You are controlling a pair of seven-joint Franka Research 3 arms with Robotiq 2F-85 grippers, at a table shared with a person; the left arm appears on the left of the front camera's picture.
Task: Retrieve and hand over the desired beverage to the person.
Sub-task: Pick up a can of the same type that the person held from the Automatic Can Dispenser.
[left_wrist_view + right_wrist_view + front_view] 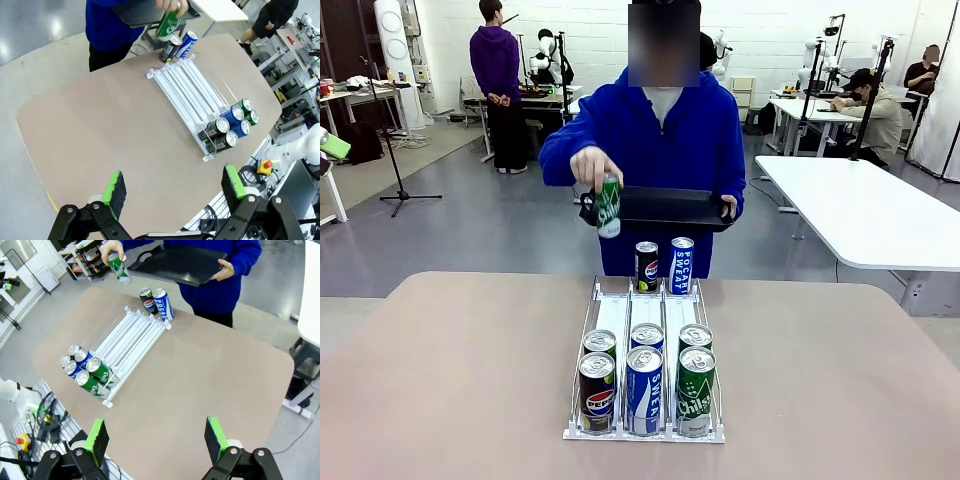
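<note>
Lighting is bright and even across all three views, with the source overhead. The table [440,380] reads matte and uniformly lit. The floor [55,30] is glossy: the left wrist view carries a white glare patch at 10 o'clock, and the front view shows a paler sheen at 9 o'clock. Tops of the cans [645,337] catch small highlights. Shadows beneath the rack [613,312] are soft and short. The front view is sharp. Both wrist views bend straight table edges toward the borders, most strongly at the corners.

Far off, white table [860,215] and purple-hoodie bystander [497,65]
</note>
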